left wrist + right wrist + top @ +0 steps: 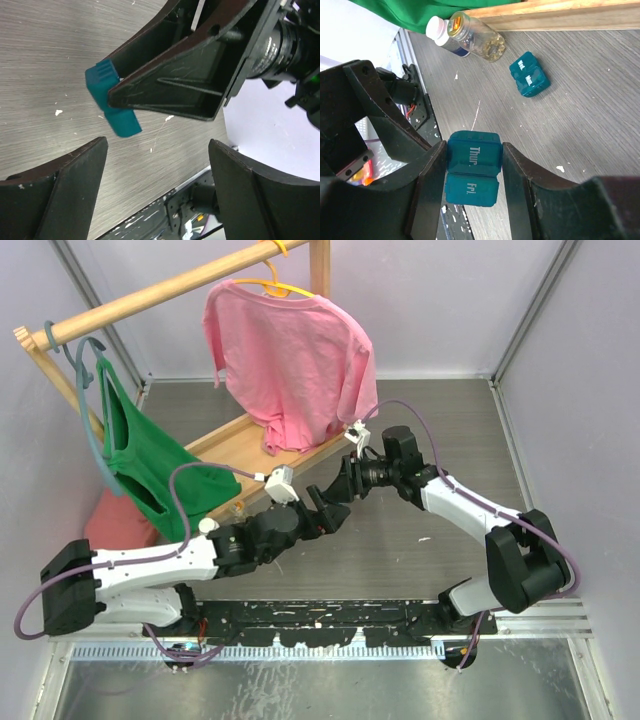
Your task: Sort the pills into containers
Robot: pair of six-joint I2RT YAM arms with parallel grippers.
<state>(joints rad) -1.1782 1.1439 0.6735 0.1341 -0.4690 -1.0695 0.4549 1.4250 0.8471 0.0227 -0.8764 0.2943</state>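
Teal plastic sits clamped in the right jaws: a two-lidded container (472, 172) marked "Thur." and "Fri.", pinched across its "Thur." half between both fingers (519, 176), over the middle of the desk (590, 125). It does not touch the grey surface. The left jaws gape wide with nothing between them, just beside the right arm's closed pair. A second container (529, 75), lids shut, lies flat on the desk well apart from the held one, near the wooden rail (560, 17) of the clothes rack that crosses the far left corner. A white-capped bottle (439, 29) and a clear bottle (477, 41) stand upright touching each other beside that rail.
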